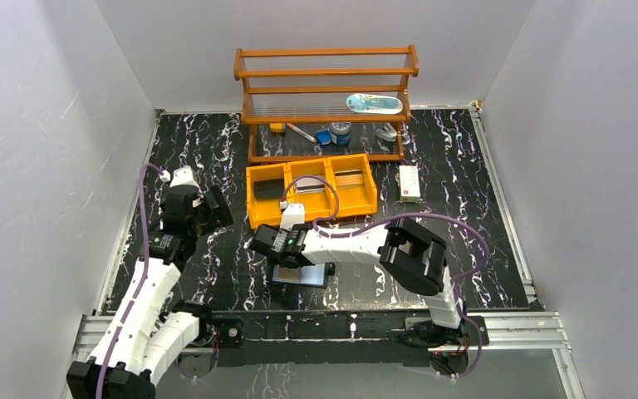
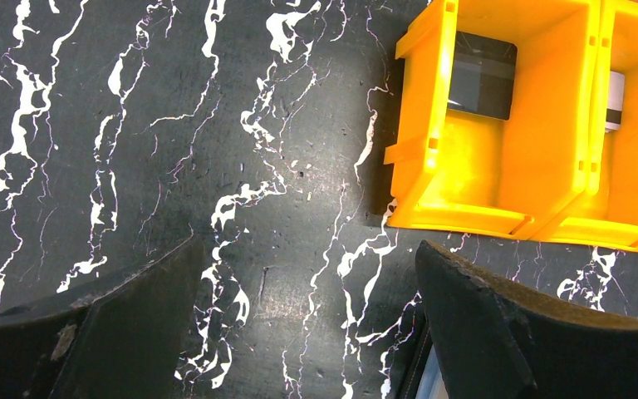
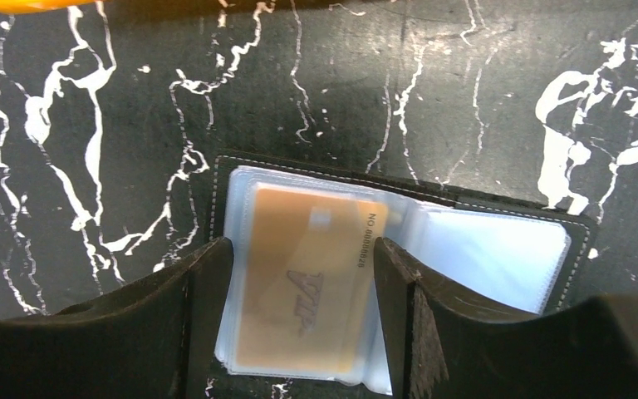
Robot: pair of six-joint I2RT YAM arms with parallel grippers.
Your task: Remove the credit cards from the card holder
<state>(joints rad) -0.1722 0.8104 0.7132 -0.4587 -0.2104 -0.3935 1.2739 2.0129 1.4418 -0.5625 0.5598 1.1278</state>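
The card holder (image 3: pixel 498 258) lies open on the black marble table, black outside with pale blue sleeves inside, near the front middle (image 1: pixel 311 277). A tan credit card (image 3: pixel 299 299) marked VIP sits in the sleeves of its left panel. My right gripper (image 3: pixel 301 249) hangs low over that panel, open, with one finger along each side of the sleeve stack. In the top view the right gripper (image 1: pixel 287 266) hides part of the holder. My left gripper (image 2: pixel 307 274) is open over bare table to the left of the yellow bin, holding nothing. A sliver of the card holder (image 2: pixel 425 378) shows by its right finger.
A yellow three-compartment bin (image 1: pixel 311 204) stands just behind the holder, with a dark card (image 2: pixel 482 75) in its left compartment and flat cards in the other two. A wooden shelf (image 1: pixel 326 91) with small items stands at the back. A white box (image 1: pixel 409 183) lies right of the bin.
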